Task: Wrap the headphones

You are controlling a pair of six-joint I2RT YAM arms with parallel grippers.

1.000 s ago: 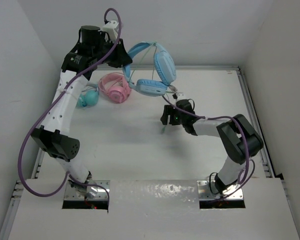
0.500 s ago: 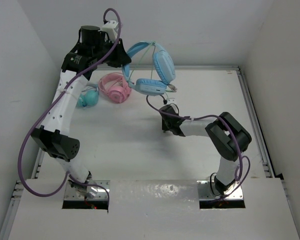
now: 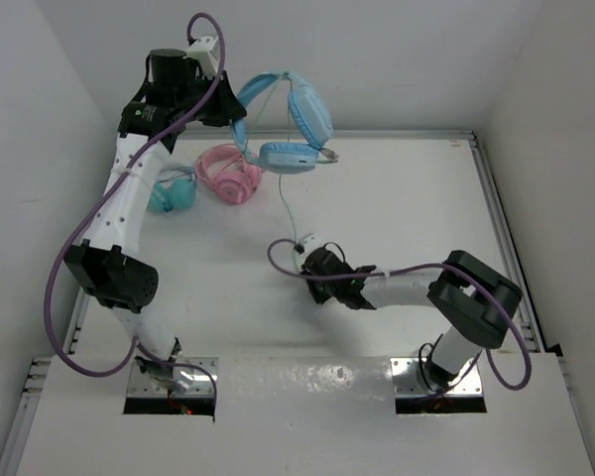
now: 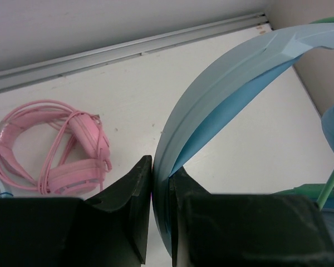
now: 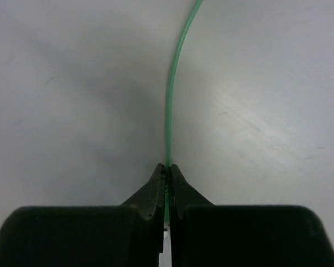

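So, L fingers [image 4: 128, 211] pinch headphones [image 4: 222, 78], R fingers [image 5: 147, 206] cable [image 5: 175, 72].

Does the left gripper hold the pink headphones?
No, the left gripper is shut on the headband of the light-blue headphones, while the pink headphones lie on the table.

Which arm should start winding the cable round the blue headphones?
Right. The right gripper is shut on the green cable, which runs down to it from the headphones. The left gripper is occupied, clamped on the headband and holding them up.
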